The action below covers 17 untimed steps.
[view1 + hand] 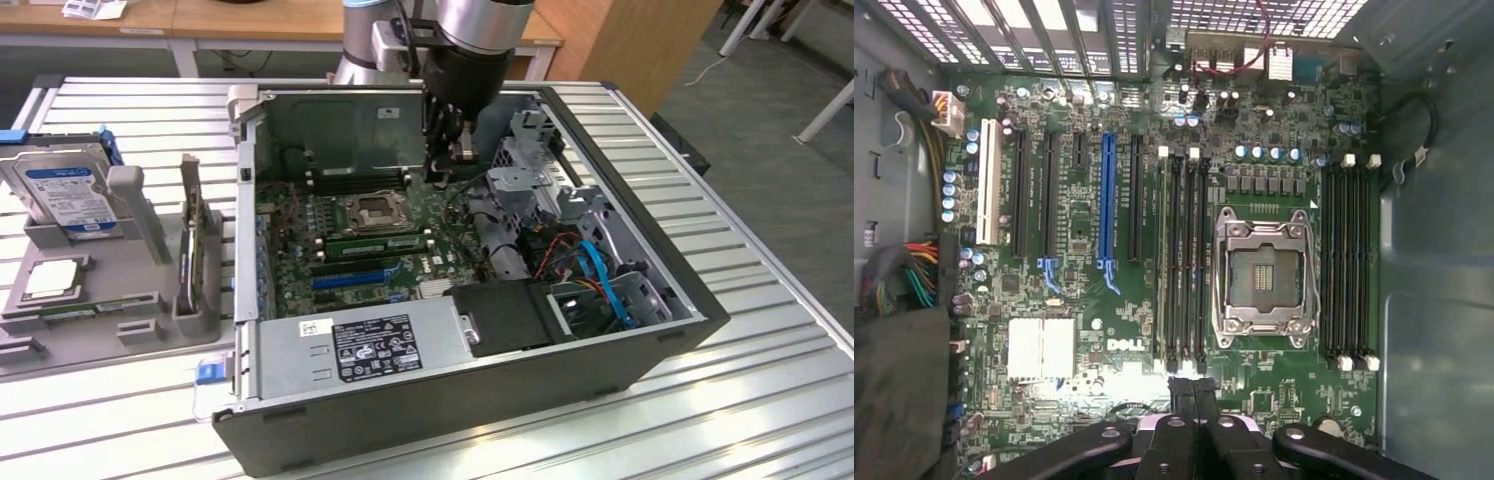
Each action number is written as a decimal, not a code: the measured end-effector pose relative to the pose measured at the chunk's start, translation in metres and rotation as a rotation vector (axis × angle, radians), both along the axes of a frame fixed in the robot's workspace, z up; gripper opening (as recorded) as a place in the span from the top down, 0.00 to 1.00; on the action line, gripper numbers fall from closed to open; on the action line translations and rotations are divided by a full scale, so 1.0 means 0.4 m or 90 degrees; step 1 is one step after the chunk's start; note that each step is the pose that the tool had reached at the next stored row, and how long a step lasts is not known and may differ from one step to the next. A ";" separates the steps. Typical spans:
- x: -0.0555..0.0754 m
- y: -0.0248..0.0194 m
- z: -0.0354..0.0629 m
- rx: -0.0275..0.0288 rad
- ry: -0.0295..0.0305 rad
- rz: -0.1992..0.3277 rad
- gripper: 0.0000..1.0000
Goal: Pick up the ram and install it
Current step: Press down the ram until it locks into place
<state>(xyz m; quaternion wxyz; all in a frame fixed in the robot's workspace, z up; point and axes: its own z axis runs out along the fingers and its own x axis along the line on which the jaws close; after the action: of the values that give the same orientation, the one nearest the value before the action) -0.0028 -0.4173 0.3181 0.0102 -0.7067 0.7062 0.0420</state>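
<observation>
The ram [378,242], a long narrow green stick, lies in a slot just beside the CPU socket [374,208] on the motherboard inside the open computer case [641,250]. My gripper [451,168] hangs above the board toward the case's far wall, a little up and to the exterior view's right of the ram, not touching it. In the wrist view my gripper [1192,388] is shut, with its black fingertips pressed together and nothing between them. It sits just beyond one end of the bank of long black memory slots [1184,260]. I cannot pick out the stick among those slots.
A grey fixture [80,340] on the exterior view's left carries a blue-labelled hard drive [67,190], a processor chip [51,278] and an upright board [194,245]. Inside the case are a power supply [360,345], blue cables [601,275] and a metal drive cage [534,170].
</observation>
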 end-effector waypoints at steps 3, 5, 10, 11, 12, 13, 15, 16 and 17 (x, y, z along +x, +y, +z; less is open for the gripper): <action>0.000 0.000 -0.007 0.0000 0.0000 0.000 0.90; 0.000 0.000 -0.013 0.0000 0.0000 0.000 0.90; 0.000 0.000 -0.029 0.0000 0.0000 0.000 0.90; 0.000 0.000 -0.032 0.0000 0.0000 0.000 0.90; 0.000 0.000 -0.035 0.0000 0.0000 0.000 0.90; 0.000 0.000 -0.038 0.0001 0.0000 0.000 0.90; 0.000 0.000 -0.044 0.0000 0.0000 0.000 0.90; 0.000 0.000 -0.046 0.0000 0.0000 0.000 0.90; 0.000 0.000 -0.049 0.0001 0.0000 0.000 0.90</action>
<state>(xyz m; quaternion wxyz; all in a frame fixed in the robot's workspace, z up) -0.0028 -0.4172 0.2984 0.0103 -0.7067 0.7062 0.0420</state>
